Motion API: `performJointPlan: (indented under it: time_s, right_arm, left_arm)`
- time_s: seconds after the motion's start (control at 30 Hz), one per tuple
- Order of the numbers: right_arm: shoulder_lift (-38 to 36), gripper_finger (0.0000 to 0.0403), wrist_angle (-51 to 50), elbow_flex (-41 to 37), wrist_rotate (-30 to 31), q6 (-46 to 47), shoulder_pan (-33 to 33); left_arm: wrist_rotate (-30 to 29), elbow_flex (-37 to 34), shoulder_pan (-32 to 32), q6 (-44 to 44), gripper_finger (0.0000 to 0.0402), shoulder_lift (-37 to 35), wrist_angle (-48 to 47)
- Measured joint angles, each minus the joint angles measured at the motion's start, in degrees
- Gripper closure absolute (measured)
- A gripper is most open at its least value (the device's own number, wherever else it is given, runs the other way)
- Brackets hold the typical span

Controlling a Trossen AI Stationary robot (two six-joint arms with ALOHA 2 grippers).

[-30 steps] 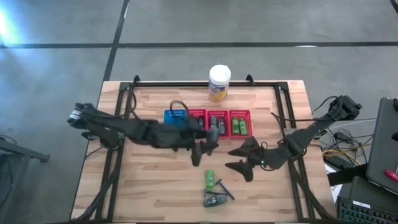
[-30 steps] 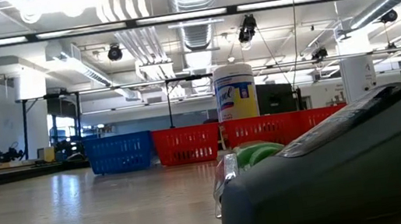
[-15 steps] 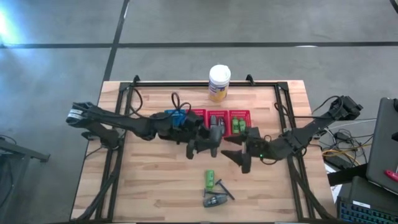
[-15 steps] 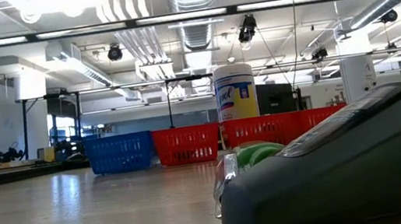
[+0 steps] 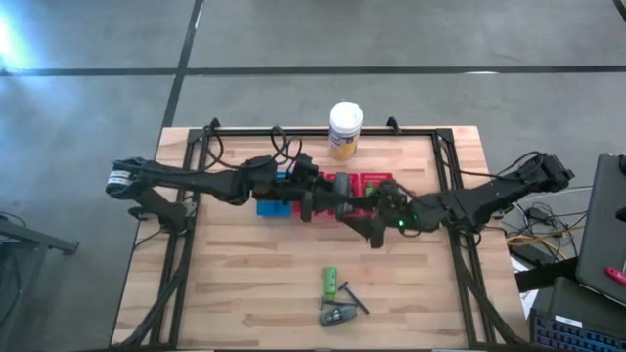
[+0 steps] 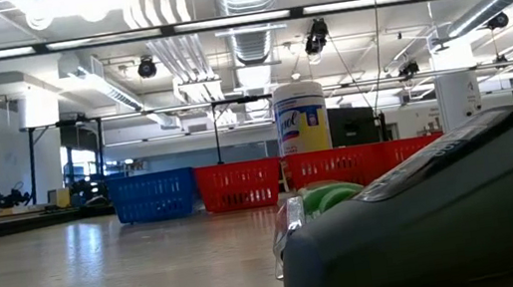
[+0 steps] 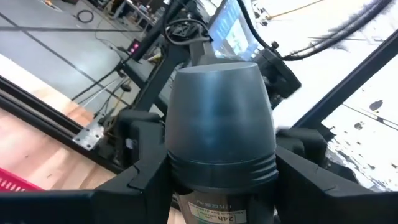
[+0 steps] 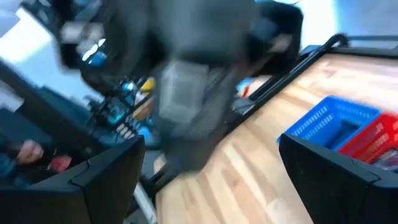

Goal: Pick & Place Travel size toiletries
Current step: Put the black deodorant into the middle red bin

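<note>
left wrist view: left gripper (image 7: 221, 193) jaws pinch grey oval tube (image 7: 219, 130); light, stiff, slick; hold mid-body. right gripper (image 8: 208, 180) jaws spread.

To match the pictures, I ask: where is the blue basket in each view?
High: blue basket mid-table, partly covered.
Low: far back, left of canister.
Left wrist: not in it.
Right wrist: ahead, on the table.
Shared landmark: red basket beside it.
</note>
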Motion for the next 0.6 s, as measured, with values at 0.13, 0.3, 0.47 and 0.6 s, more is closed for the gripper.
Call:
performJointPlan:
  time_s: [0.13,0.3,0.47,0.6]
  right_arm:
    - [0.0,0.0034,-0.1,0.2,-1.2,1.2,-2.1]
    - [0.0,0.0034,-1.2,0.7,-4.4,3.1,-4.3]
    - [0.0,0.0034,-1.7,0.7,-6.6,3.8,-6.0]
    - [0.2,0.0034,-2.7,0.7,-7.4,5.1,-6.8]
  left_arm:
    - [1.3,0.0,1.3,-0.3,0.0186,0.0,-0.1]
    - [1.6,0.0,1.8,0.5,0.0186,0.0,-0.2]
    - [1.7,0.1,1.9,0.5,0.0186,0.9,-0.5]
    - [1.9,0.1,2.1,0.8,0.0186,1.8,-0.6]
